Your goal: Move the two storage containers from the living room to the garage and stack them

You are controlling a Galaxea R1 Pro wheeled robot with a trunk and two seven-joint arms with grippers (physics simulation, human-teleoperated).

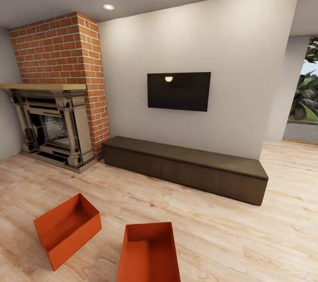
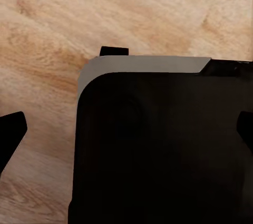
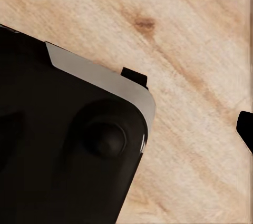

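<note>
Resting on wood floor (image 1: 247, 238): two storage containers (image 1: 67, 228) (image 1: 149, 252), unlabelled; pincer states indiscernible.

Black rounded base (image 2: 158, 150) (grey-edged), dark fingertips (image 2: 10, 129).

The head camera looked forward across the living room toward the TV wall (image 1: 229, 52). Both wrist cameras faced down, close above the shared wood plank flooring (image 2: 105, 13).

Matt orange plastic storage containers (image 1: 67, 228) on smooth pale wood flooring (image 1: 247, 238)
</note>
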